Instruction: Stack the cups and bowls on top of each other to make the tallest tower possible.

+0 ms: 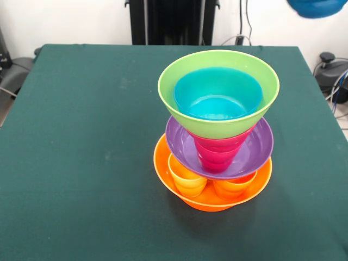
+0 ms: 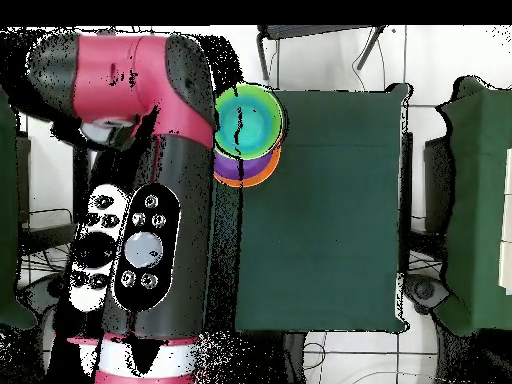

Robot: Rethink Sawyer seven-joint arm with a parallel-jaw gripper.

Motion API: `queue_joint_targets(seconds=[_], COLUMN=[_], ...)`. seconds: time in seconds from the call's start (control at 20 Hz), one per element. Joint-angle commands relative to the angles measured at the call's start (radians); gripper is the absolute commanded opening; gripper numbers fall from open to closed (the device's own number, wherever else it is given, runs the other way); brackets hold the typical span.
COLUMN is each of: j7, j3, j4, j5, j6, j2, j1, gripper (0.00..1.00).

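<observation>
The overhead view shows the bulky red and black arm [image 2: 150,200] lying along the table's side, and the claw is clenched. At the top right corner of the front view a dark blue bowl [image 1: 316,7] hangs in the air, cut off by the edge.

The tower [image 1: 216,136] stands on the green table [image 1: 81,136], towards its right side in the front view. Its base is the big orange bowl [image 1: 163,163], with a yellow cup [image 1: 186,178] and an orange cup [image 1: 234,186] sitting inside it. On these rests the purple bowl [image 1: 261,144], holding a red cup [image 1: 216,152]. The lime green bowl [image 1: 217,122] sits on that cup, and the light blue bowl [image 1: 217,92] nests inside it.

The stack looks top-heavy to me: a wide bowl balanced on one narrow cup. Setting the dark blue bowl down off-centre, or pressing too hard, could tip the green bowl off the red cup and spill the upper tiers. A sideways brush from the arm would likely do the same.
</observation>
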Motion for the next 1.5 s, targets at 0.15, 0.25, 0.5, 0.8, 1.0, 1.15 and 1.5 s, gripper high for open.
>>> queue_joint_targets(seconds=[0.15, 0.25, 0.5, 0.8, 1.0, 1.15, 1.5], j7=[-0.079, -0.095, -0.154, -0.184, -0.219, -0.242, -0.266], j3=[0.059, 0.049, 0.011, -0.012, -0.024, -0.035, -0.02], j4=[-0.243, -0.309, -0.487, -0.523, -0.521, -0.533, -0.483], j5=[-0.088, -0.082, -0.045, -0.037, -0.042, -0.039, -0.044], j6=[0.098, 0.131, 0.222, 0.197, 0.187, 0.197, 0.173], j2=[0.176, 0.206, 0.281, 0.327, 0.334, 0.341, 0.326], j1=[-0.075, -0.092, -0.146, -0.173, -0.186, -0.197, -0.196], gripper=[0.0, 0.0, 0.0, 0.0, 0.0, 0.0, 0.0])
